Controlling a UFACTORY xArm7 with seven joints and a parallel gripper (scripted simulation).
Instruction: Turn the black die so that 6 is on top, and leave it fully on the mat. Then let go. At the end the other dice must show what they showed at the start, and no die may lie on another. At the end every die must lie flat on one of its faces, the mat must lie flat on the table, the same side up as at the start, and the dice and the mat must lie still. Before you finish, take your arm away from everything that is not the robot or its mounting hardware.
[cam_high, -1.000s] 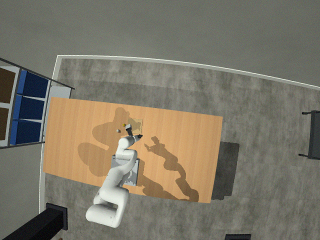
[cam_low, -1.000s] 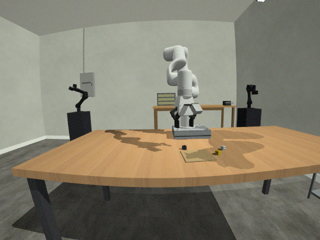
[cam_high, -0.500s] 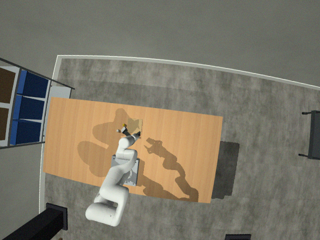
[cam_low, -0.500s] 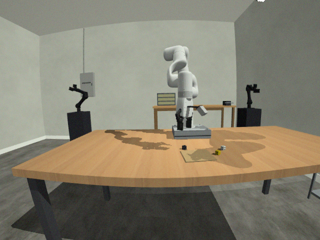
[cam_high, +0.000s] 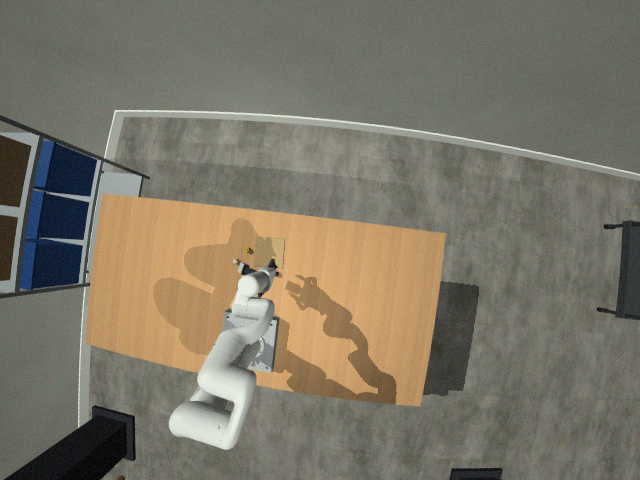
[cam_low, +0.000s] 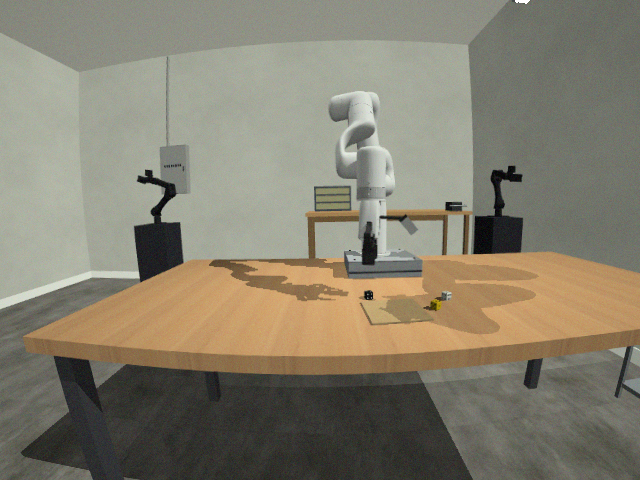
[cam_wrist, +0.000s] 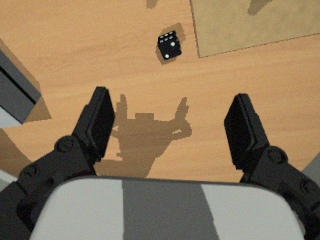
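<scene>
Gripper wide open, nothing in it, hangs high over table.
Black die at 12 o'clock from fingers, on bare wood, just beside mat, not on it.
Mat at 1 o'clock.
Yellow die and white die by mat's other side.
Do well: move forward, center die between fingers, go down straight, squeeze flat sides; keep away from other dice.

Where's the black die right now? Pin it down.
In the exterior view the black die lies on the bare table, just off the mat's far-left corner, in front of the arm's base plate. The open hand is above it.
</scene>
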